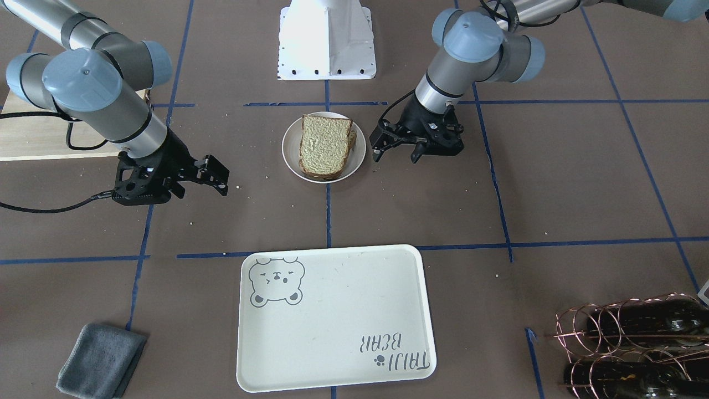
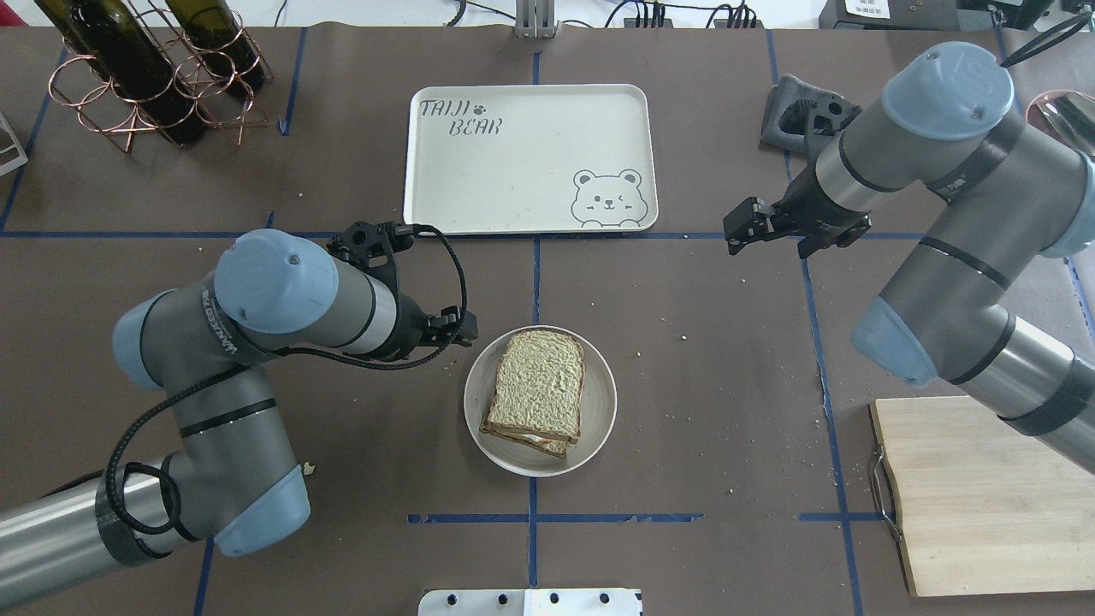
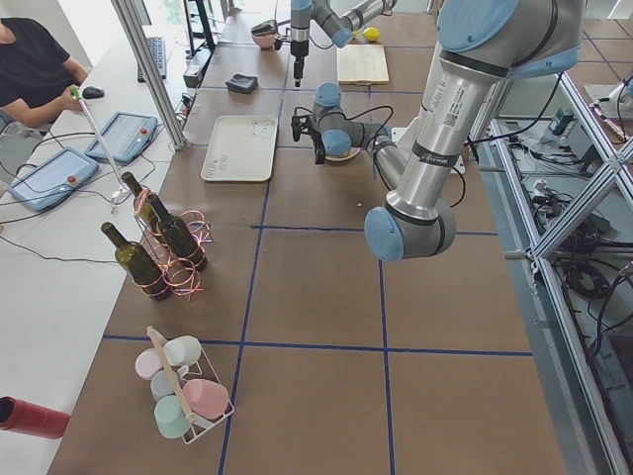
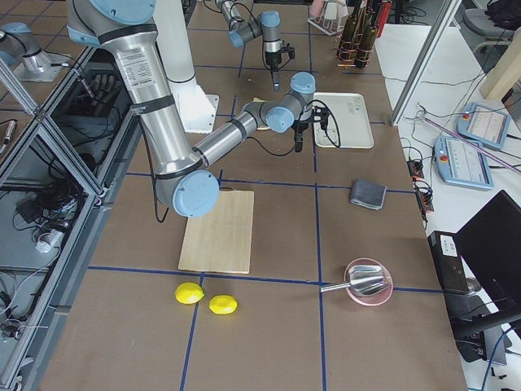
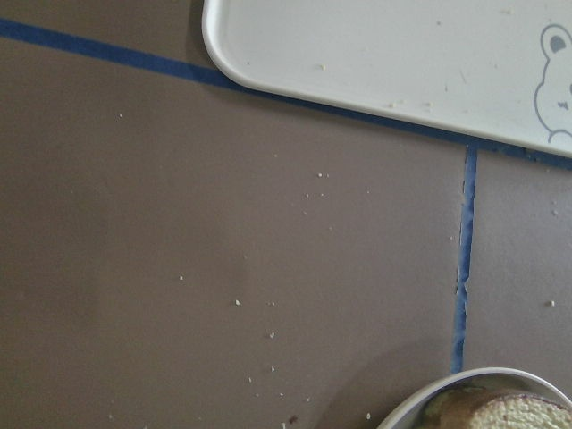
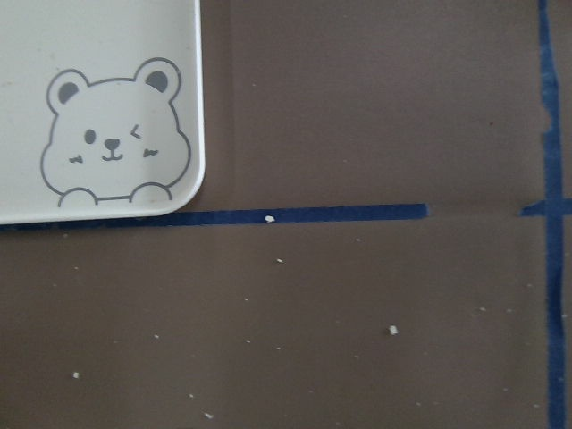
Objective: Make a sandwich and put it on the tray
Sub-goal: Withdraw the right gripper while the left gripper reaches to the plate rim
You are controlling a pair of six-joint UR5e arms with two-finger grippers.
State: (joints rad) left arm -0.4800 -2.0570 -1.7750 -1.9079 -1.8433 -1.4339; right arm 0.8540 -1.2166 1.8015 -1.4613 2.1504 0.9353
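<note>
The sandwich [image 2: 537, 387], two tan bread slices stacked with a thin white edge between them, lies on a small round whitish plate [image 2: 603, 415] at the table's middle; it also shows in the front view [image 1: 324, 145]. No yolk shows. The cream bear tray [image 2: 513, 171] lies bare beyond it, and shows in the front view [image 1: 332, 316] too. My left gripper [image 2: 458, 329] hovers just left of the plate, open and empty, apart from the bread. My right gripper [image 2: 737, 233] is open and empty, right of the tray's bear corner.
A pale wooden cutting board [image 2: 967, 496] lies at the near right. A copper rack with wine bottles [image 2: 145, 77] stands at the far left. A grey cloth [image 1: 102, 360] lies beside the tray. Two lemons [image 4: 203, 299] lie right of the board and a pink bowl [image 4: 368, 281] beyond it.
</note>
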